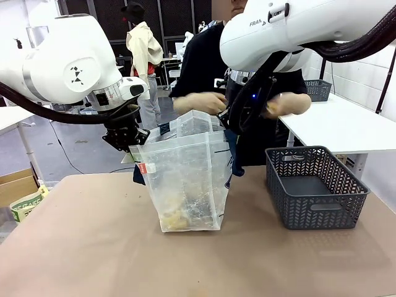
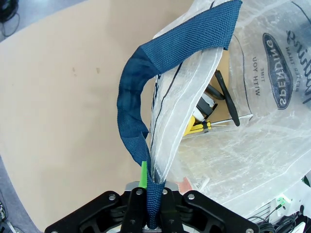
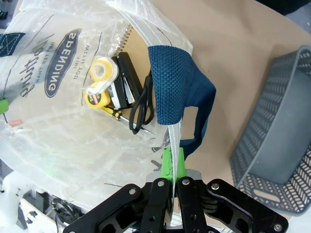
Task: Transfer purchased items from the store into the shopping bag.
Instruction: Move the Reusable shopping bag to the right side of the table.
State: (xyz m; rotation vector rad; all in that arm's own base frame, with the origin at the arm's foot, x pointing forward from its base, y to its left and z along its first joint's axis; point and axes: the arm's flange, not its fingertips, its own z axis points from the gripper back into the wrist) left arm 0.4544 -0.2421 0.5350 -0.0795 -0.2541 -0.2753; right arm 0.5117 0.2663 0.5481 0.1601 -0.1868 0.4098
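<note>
The shopping bag stands upright on the brown table, slightly left of its middle, with its mouth held open. It is clear plastic with a navy round logo and a small red tag near its upper left corner. The purchased items lie at its bottom. From the right wrist view they show as two yellow tape rolls, a black stapler-like piece, black scissors and a spiral-bound brown pad.

A dark grey lattice basket sits on the table to the bag's right, apart from it. Across the table a person in a dark top holds one hand just above the bag's mouth. The other hand is off to the right. Behind stand a white side table with a second basket, dark wall panels and a cardboard box on the floor at left.

The left gripper is at the bag's upper left corner, its jaws closed tight on the navy strap handle and the plastic edge beside it. The right gripper is at the bag's upper right rim, pinched shut on the clear plastic edge. The other strap drapes just above its green pads. The bag hangs between the two grippers.
</note>
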